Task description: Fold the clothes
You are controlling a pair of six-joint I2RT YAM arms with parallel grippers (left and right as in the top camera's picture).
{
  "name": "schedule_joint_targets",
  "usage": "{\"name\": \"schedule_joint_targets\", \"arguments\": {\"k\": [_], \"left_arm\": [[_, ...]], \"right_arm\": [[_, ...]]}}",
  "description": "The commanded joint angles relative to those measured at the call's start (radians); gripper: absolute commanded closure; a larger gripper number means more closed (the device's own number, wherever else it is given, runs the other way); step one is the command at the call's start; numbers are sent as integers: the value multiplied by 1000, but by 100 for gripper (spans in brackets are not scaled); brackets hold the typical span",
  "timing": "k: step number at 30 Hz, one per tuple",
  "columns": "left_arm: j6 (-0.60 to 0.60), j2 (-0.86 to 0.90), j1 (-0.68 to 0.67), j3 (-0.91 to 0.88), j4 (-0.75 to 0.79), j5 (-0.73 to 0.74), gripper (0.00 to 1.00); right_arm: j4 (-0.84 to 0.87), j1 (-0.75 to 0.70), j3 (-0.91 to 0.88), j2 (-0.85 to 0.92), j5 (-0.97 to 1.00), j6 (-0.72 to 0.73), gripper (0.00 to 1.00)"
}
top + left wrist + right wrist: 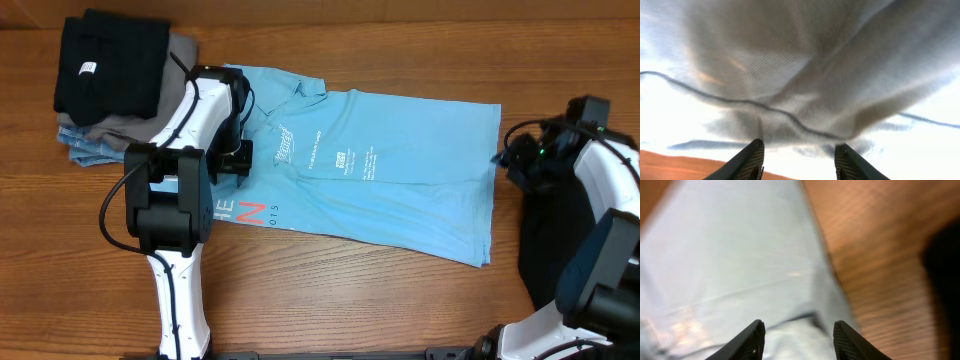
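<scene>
Left end effector [799, 145]: fingers [747, 162] apart, nothing clamped between them, poised close above pale, creased fabric crossed by a dark seam line. In the overhead view it sits at the left end of the sky-blue T-shirt [400, 170], near the small white print. A strip of tabletop [670, 165] shows at the lower left of the left wrist view.

Right end effector [798, 323]: fingers [747, 342] likewise apart and gripping nothing, above the shirt's edge, with bare wood to the right. The overhead view places it just beside the shirt's right edge. The right wrist view is blurred.

T-shirt: lies spread across the middle of the tabletop, roughly flat with shallow creases; large orange-red and white lettering [252, 211] shows at its lower left edge.

Stack [85, 140] at the far left corner: a folded black garment [110, 65] rests on top of a grey garment [185, 50] and bluish cloth, just beside the shirt's left end.

Dark mass [545, 250]: lies on the tabletop beneath the right arm; what it is cannot be told.
</scene>
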Motion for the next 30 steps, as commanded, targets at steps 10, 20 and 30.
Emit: {"name": "schedule_joint_targets", "arguments": {"k": [10, 20, 30], "left_arm": [[32, 12, -27, 411, -223, 65, 47], [43, -32, -26, 636, -290, 69, 38], [76, -43, -18, 641, -290, 43, 37]], "right_arm": [[-314, 19, -127, -3, -35, 25, 52], [-103, 28, -399, -3, 43, 227, 82], [-182, -97, -413, -14, 351, 325, 96]]}}
